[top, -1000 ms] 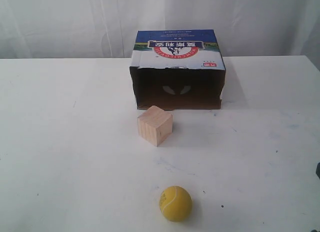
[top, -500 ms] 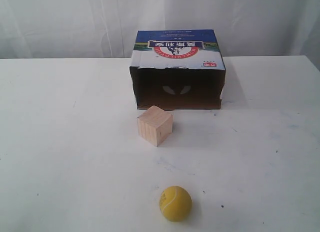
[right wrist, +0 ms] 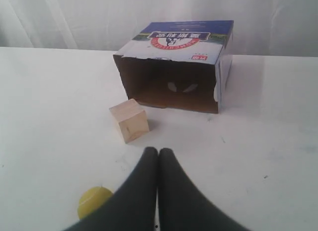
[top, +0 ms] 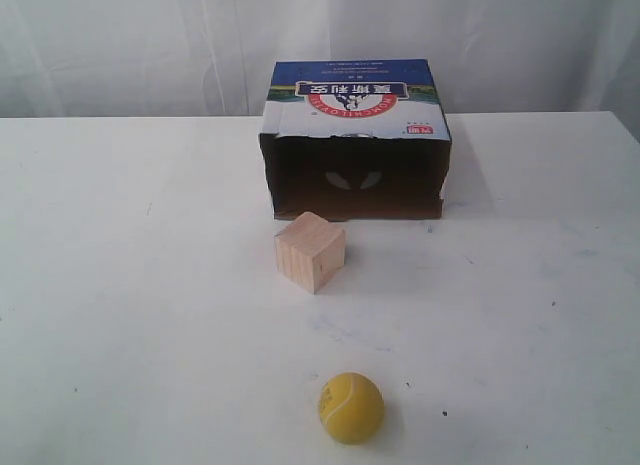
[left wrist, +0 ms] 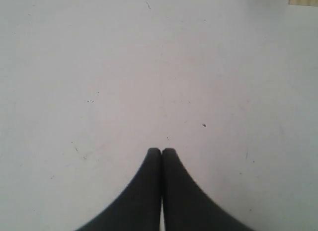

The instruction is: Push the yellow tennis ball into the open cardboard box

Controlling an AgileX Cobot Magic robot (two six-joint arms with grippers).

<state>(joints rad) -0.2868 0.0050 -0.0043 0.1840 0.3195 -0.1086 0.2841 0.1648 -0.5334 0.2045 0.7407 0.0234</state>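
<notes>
While you look at the outside view, you can see the yellow tennis ball near the front of the white counter, a little right of the middle. It is round and fuzzy, with a faint dark mark on its left side. It sits well apart from everything else.

Farther back is a pale wooden cube. It stands between the ball and the box, a bit to the left of the ball. It is turned so that one upright edge faces the camera. The cube is near the box but does not touch it.

Behind the cube is the open cardboard box. It lies on its side, with its open mouth facing the ball. The inside is dark brown, with two pale oval spots on the back wall. The top is blue and white, with a red logo that reads upside down. A white curtain hangs behind the counter.

Your right end effector has its two black fingers pressed tight together, and it holds nothing. In its wrist view the ball peeks out just beside one finger, and the tips point toward the cube and the box.

Your left end effector is closed the same way, with nothing held. It hangs over bare counter, and a small bit of pale wood shows at the edge of that view.
</notes>
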